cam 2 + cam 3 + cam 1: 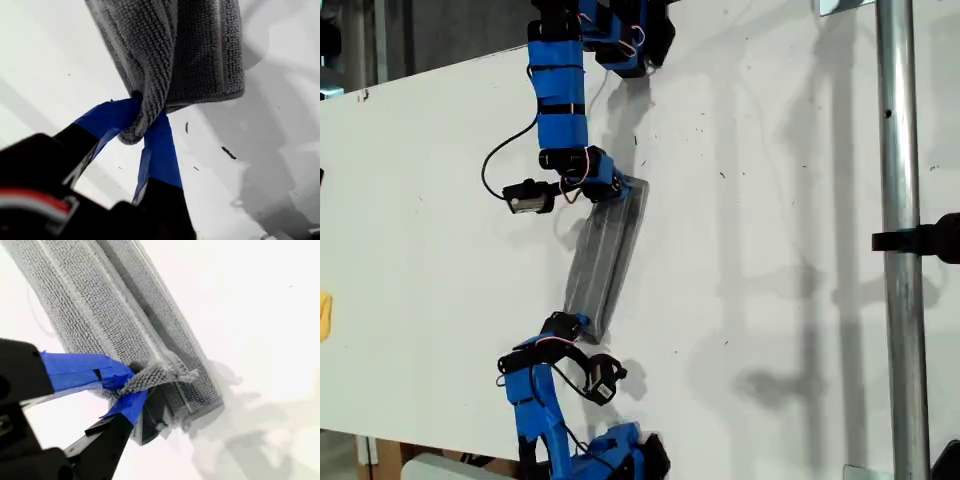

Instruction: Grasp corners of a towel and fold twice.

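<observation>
The towel (605,255) is a narrow grey striped strip, folded lengthwise and stretched between two blue arms in the middle of the exterior view. One arm's gripper (613,190) pinches its upper end and the other arm's gripper (576,324) pinches its lower end. The wrist views do not show which arm is first. My first gripper (145,112) is shut on a bunched corner (132,135), and the towel (190,50) hangs off beyond it. My second gripper (132,385) is shut on another corner (160,374), and the striped towel (115,305) runs away from it.
The white table (770,250) has small dark specks and arm shadows on it. A metal pole (902,200) with a black clamp (920,243) runs down the exterior view's right. A yellow object (324,315) shows at that view's left edge.
</observation>
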`<state>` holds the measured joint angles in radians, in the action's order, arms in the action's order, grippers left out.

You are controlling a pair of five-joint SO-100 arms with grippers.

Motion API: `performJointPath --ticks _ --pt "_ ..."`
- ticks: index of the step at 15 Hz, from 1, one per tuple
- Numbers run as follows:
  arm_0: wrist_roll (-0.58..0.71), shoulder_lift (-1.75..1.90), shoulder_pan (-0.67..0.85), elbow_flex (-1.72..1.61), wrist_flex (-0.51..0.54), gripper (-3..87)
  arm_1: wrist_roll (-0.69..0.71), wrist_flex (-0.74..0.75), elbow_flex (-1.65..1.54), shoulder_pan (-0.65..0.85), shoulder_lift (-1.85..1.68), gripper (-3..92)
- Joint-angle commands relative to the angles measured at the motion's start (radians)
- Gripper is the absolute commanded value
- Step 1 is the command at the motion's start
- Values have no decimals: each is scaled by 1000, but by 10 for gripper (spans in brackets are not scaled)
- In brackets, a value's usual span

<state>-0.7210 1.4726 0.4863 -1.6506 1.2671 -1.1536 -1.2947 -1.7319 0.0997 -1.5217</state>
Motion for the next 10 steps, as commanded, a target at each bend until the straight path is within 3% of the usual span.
performJointPath --ticks 1,5,6,7,8,10 --pt "-17 6 -26 6 -9 -28 -12 34 -15 -6 0 -2" --pt "-29 -48 38 -83 -83 -22 -32 115 -21 -6 101 -2" --pt "-25 -48 46 -83 -71 3 -38 114 -12 -11 101 30" --pt "-29 -35 52 -75 -46 124 -41 109 -12 -15 84 194" --pt "-34 -17 61 -63 -17 192 -41 87 -11 -12 60 233" --pt "-46 63 103 -46 54 225 -40 -44 15 14 0 278"
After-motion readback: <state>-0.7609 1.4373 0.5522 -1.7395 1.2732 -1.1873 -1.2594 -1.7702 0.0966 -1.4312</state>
